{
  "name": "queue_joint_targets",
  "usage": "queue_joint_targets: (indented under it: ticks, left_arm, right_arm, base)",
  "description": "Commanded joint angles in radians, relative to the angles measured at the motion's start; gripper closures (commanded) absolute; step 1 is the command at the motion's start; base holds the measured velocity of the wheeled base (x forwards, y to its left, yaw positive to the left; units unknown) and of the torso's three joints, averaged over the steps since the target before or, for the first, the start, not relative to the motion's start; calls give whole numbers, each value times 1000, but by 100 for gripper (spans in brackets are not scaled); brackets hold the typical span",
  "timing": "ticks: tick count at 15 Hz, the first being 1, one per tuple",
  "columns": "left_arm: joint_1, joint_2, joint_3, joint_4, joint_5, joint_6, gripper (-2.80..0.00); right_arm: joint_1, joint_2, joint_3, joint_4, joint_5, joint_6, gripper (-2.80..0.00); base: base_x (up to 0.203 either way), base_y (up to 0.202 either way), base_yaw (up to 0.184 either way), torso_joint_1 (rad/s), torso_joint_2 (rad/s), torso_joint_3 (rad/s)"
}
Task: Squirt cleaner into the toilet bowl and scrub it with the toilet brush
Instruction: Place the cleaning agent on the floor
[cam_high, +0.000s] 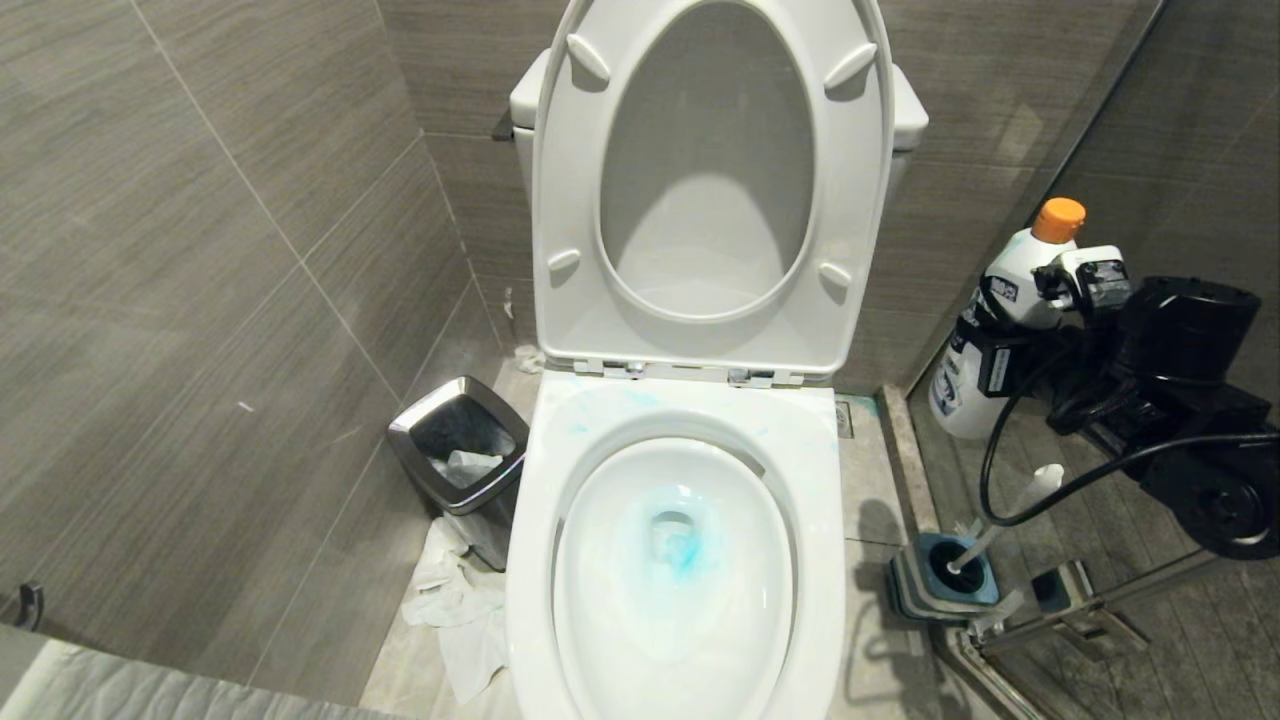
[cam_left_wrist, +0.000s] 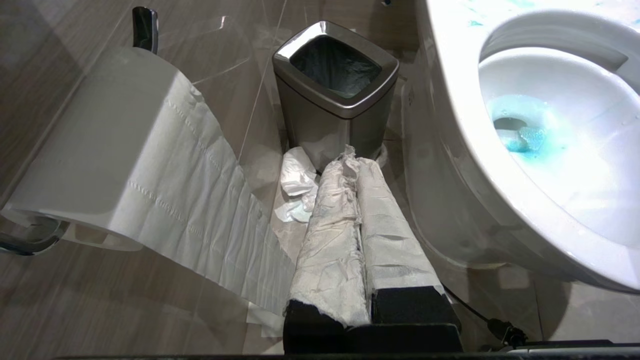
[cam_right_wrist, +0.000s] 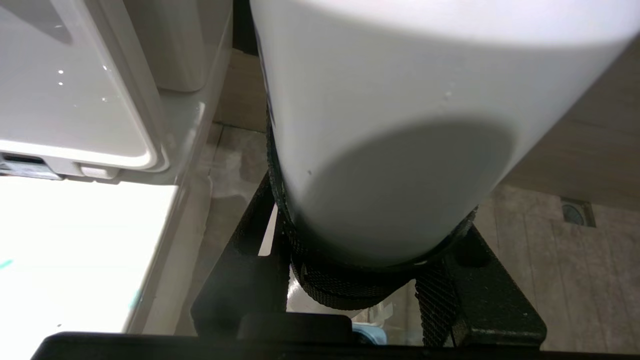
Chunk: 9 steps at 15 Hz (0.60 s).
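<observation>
Cleaner bottle (cam_high: 985, 330) sits upright in the right gripper (cam_high: 1000, 345), off to the side of the toilet bowl (cam_high: 690, 580) and above the floor, with its orange cap (cam_high: 1058, 218) at the top. The fingers are pinching the white body near its lower half; in the right wrist view the bottle (cam_right_wrist: 400, 125) fills the space between the black pads (cam_right_wrist: 320, 280), so the grip looks firm. Blue liquid (cam_high: 685, 545) already lies in the water at the bottom of the bowl, and there are faint blue smears on the rim behind it, so I judge the squirting part is mostly done.

The step in hand seems to be putting the bottle away, so that the same arm is free for the brush (cam_high: 1010, 515), which stands in its holder (cam_high: 945, 575) below the gripper, toward the bowl side. To do it well, the bottle should go down straight and stay upright until its base rests flat. A spot well apart from the holder is better, so that the handle stays free to grasp. The fingers should spread only after the base is resting, otherwise it may tip on the hard floor.

The left gripper (cam_left_wrist: 360, 210) hangs low on the other side of the bowl, pressed together, its paper-wrapped fingers pointing toward the bin (cam_left_wrist: 335, 95), which is just ahead of them. It has no work here.
</observation>
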Motion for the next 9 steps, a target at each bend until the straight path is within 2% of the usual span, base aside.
queue_joint_targets:
  ticks: [1,4,9]
  left_arm:
    - [0,1,2,0,0,0,0]
    - [0,1,2,0,0,0,0]
    - [0,1,0,0,0,0,0]
  right_arm:
    - [0,64,-4,-26,-2,-1,0]
    - [0,159,-10,-120,-5,-1,0]
    - [1,316,-84,-270,-1,-3,0]
  base:
    - [0,0,0,0,0,0]
    - [0,0,0,0,0,0]
    - [0,0,0,5,2,-156]
